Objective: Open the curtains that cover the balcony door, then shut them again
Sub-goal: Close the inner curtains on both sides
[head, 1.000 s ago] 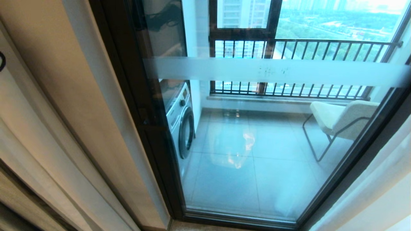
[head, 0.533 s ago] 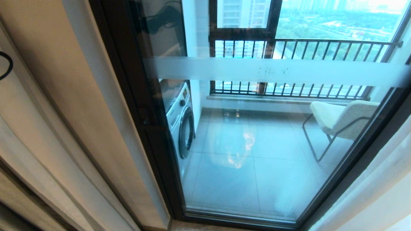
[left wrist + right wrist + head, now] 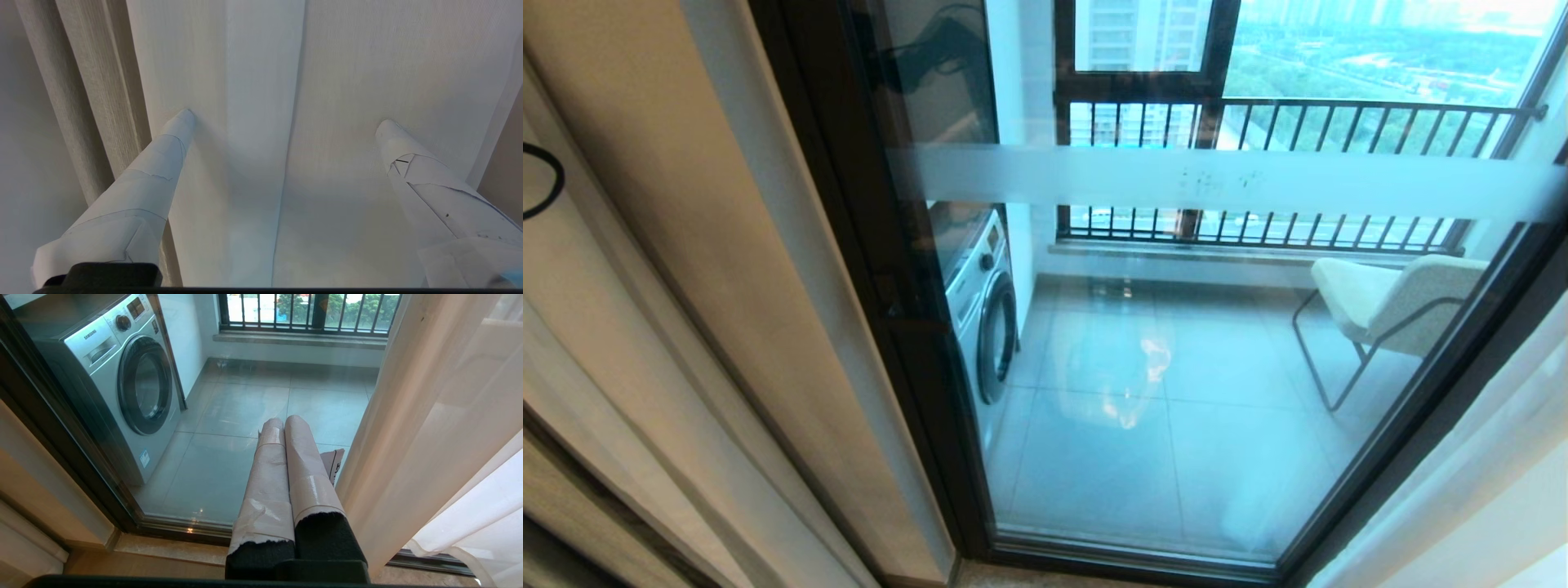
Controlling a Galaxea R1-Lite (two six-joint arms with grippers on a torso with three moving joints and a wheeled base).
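The curtains (image 3: 686, 286) are standing drawn apart, one panel bunched along the left side of the head view and the other hanging at the right edge (image 3: 1486, 490), so the balcony door (image 3: 1176, 367) is showing uncovered between them, its dark frame running down both sides and its frosted band (image 3: 1217, 181) crossing the glass. Through the glass a washing machine (image 3: 984, 314) is sitting against the left wall, a pale chair (image 3: 1388, 302) is standing to the right, and a black-barred railing (image 3: 1298, 131) is running across the back. The left claw (image 3: 286, 116) is hanging spread wide, its two paper-wrapped fingers (image 3: 163, 155) pointing at the folds of the left curtain panel (image 3: 347, 102), with the tips at or just off the fabric and nothing pinched between them. The right claw (image 3: 284, 420) is held up in front of the door's glass, its fingers pressed together and holding nothing, with the right curtain panel (image 3: 429, 416) hanging just beside it.
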